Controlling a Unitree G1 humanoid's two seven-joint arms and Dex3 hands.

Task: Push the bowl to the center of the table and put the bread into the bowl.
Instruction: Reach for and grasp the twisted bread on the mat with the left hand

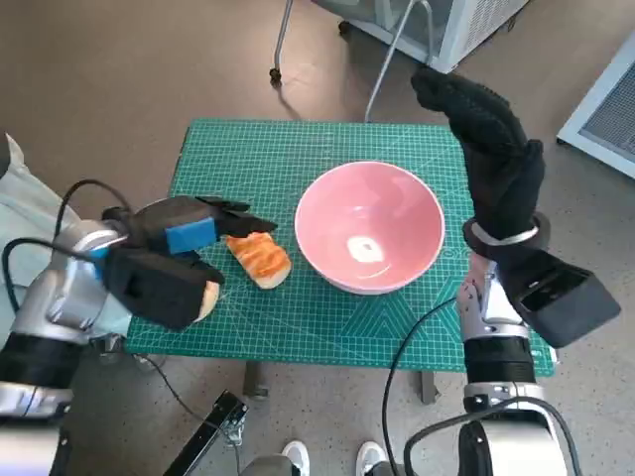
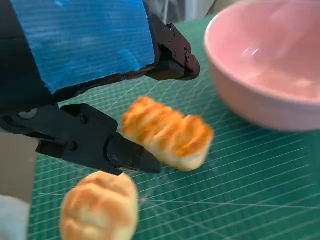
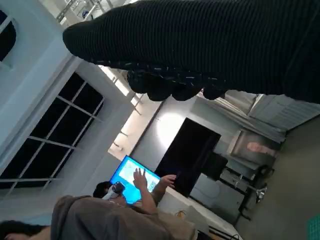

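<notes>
A pink bowl (image 1: 369, 227) sits upright near the middle of the green cutting mat (image 1: 248, 149) that covers the counter (image 1: 437, 382), and nothing lies inside it. Just beside it, on the robot's left, lies a glazed bread roll (image 1: 260, 258) on the mat, not touching the bowl. The left robot hand (image 1: 179, 243), black with blue tape over its back, hovers at that roll with its fingers (image 2: 127, 155) spread apart on either side of it; the left wrist view shows one finger below the roll and the others above, none clearly pressing on it, so it holds nothing. A second roll (image 2: 100, 210) lies near the mat's edge, partly hidden under that robot hand in the head view. The right robot hand (image 1: 491, 149), in its knitted glove, is raised above the counter's far right corner with fingers extended and loosely apart, holding nothing. In the right wrist view a person (image 3: 115, 220) sits near a lit screen (image 3: 132, 180)
</notes>
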